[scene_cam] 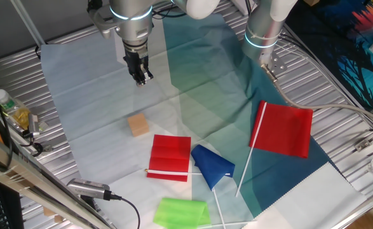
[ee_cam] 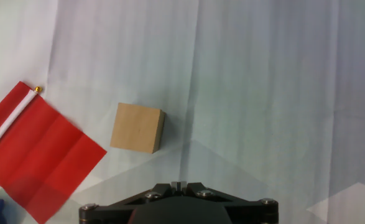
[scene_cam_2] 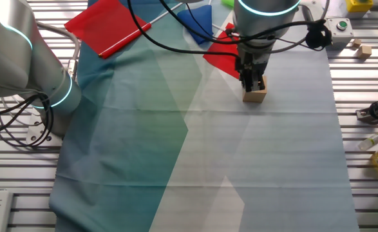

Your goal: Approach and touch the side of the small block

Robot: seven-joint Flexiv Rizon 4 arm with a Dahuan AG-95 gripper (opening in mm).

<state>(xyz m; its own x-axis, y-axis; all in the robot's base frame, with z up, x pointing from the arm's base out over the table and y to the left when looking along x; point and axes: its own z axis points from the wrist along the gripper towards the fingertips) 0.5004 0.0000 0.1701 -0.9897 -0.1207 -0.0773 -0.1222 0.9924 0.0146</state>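
The small block (scene_cam: 137,124) is a plain tan wooden cube lying on the pale cloth. It also shows in the other fixed view (scene_cam_2: 255,96) and in the hand view (ee_cam: 137,128). My gripper (scene_cam: 140,77) hangs above the cloth, well behind the block and clear of it. In the other fixed view the gripper (scene_cam_2: 251,82) overlaps the block's top edge. In the hand view the gripper (ee_cam: 180,185) has its fingertips pressed together, shut and empty, with the block ahead and to the left.
A folded red flag (scene_cam: 170,157) lies just right of the block, with a blue flag (scene_cam: 211,165), a green flag (scene_cam: 182,212) and a larger red flag (scene_cam: 283,128) beyond. A second arm's base (scene_cam: 262,32) stands at the back right. Bottles (scene_cam: 11,109) sit left.
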